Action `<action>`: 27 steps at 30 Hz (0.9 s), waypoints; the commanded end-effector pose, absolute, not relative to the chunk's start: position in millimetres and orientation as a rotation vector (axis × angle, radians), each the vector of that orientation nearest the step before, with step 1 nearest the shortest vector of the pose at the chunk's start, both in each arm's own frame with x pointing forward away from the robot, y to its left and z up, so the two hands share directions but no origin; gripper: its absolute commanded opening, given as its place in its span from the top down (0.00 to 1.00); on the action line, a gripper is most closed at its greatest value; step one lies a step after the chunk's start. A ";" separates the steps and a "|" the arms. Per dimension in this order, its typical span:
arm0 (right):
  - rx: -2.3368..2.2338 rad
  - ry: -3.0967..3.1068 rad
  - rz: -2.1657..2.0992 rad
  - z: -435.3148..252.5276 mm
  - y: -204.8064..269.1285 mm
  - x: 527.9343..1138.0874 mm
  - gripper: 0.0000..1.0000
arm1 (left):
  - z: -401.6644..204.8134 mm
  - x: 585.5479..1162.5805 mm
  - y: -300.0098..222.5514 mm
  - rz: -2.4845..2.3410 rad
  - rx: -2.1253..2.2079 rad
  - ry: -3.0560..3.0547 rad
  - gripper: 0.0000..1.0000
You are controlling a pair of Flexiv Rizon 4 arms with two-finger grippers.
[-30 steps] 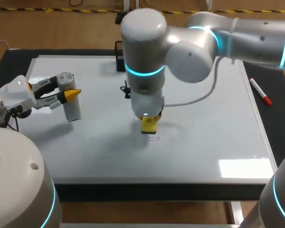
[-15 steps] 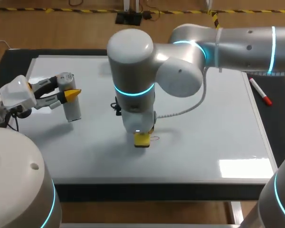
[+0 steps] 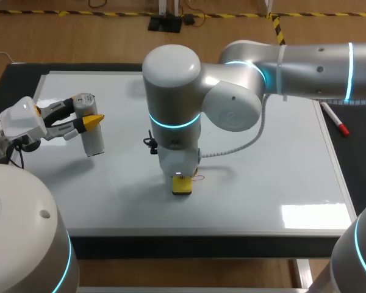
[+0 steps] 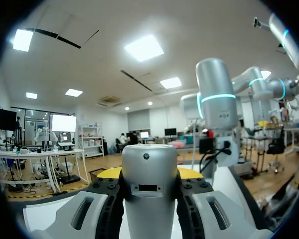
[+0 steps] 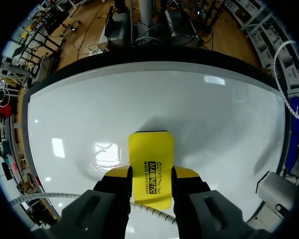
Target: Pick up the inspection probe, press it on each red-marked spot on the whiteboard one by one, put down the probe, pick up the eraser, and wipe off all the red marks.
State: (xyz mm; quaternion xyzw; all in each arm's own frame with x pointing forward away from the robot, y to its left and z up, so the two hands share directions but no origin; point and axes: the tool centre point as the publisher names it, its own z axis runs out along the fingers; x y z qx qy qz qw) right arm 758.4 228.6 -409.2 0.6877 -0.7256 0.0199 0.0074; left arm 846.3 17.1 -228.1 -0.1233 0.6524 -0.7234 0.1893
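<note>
While left gripper (image 3: 84,115) stays clamped on probe (image 3: 93,140), right gripper (image 5: 150,174), gripping eraser (image 5: 150,149), shifted beside red mark (image 3: 199,177)

Silver-grey right arm (image 3: 305,55) bears cyan rings (image 3: 174,122); left gripper (image 3: 89,113) has yellow tips.

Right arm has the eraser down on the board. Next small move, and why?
Probably a short sideways swipe of the eraser over the red mark. The right end effector is shut on the eraser, which appears to rest on the whiteboard right beside the mark, and the faint red loop shows uncovered. The left end effector holds the probe well clear.
</note>
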 end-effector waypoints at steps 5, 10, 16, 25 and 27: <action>2.156 -2.257 0.053 -414.2 223.1 762.1 1.00 | -227.2 845.5 17.1 -2.033 -0.346 1.832 1.00; 2.140 -2.262 0.060 -415.9 216.3 763.6 1.00 | -227.2 845.5 17.1 -2.033 -0.346 1.832 1.00; 2.118 -2.261 0.069 -420.3 206.9 763.0 1.00 | -227.2 845.5 17.1 -2.033 -0.346 1.832 1.00; 2.045 -2.317 0.075 -423.0 183.9 768.2 1.00 | -227.2 845.5 17.1 -2.033 -0.346 1.832 1.00; 2.032 -2.328 0.078 -423.2 177.5 769.8 1.00 | -227.2 845.5 17.1 -2.033 -0.346 1.832 1.00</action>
